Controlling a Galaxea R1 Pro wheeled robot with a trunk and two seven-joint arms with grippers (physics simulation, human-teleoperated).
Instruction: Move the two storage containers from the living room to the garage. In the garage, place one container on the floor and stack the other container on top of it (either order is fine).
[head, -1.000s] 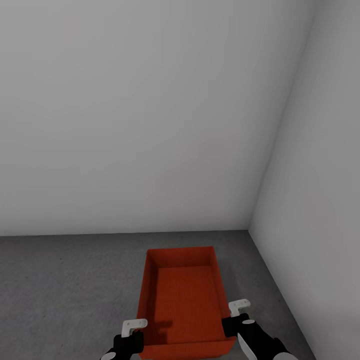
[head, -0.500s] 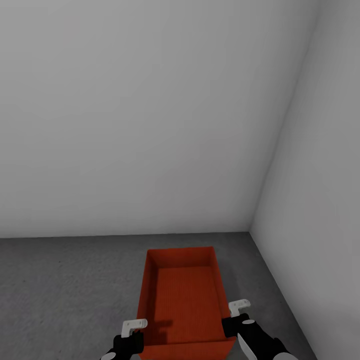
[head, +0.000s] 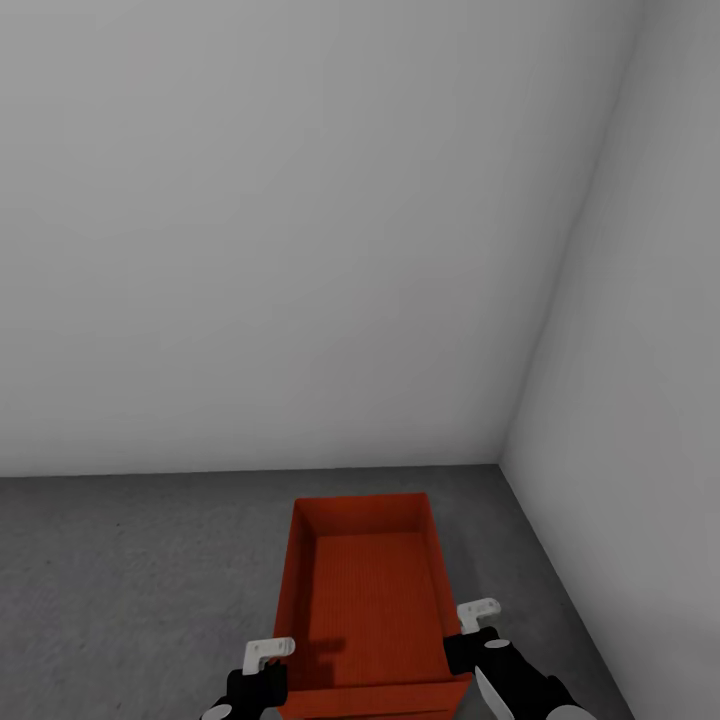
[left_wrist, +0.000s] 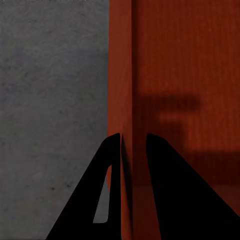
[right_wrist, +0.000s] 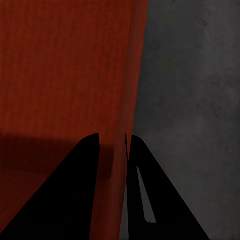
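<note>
One orange-red storage container (head: 365, 590) sits low over the garage's dark grey concrete floor (head: 130, 580), open top up, long side pointing at the back wall. My left gripper (head: 265, 680) is shut on its left wall near the front corner. The left wrist view shows that gripper (left_wrist: 132, 137) with one black finger on each side of the wall of the container (left_wrist: 175, 60). My right gripper (head: 470, 645) is shut on the right wall, and the right wrist view shows it (right_wrist: 112, 137) straddling the rim of the container (right_wrist: 65, 65). Whether the container touches the floor I cannot tell.
A plain pale grey back wall (head: 300, 250) meets a side wall (head: 640, 400) in a corner just beyond and to the right of the container. Bare concrete (left_wrist: 50, 75) stretches to the left, and a narrower strip (right_wrist: 195, 75) lies on the right.
Almost nothing differs. The container's near wall now shows a thin dark line at the picture's bottom edge, and both grippers keep their hold.
</note>
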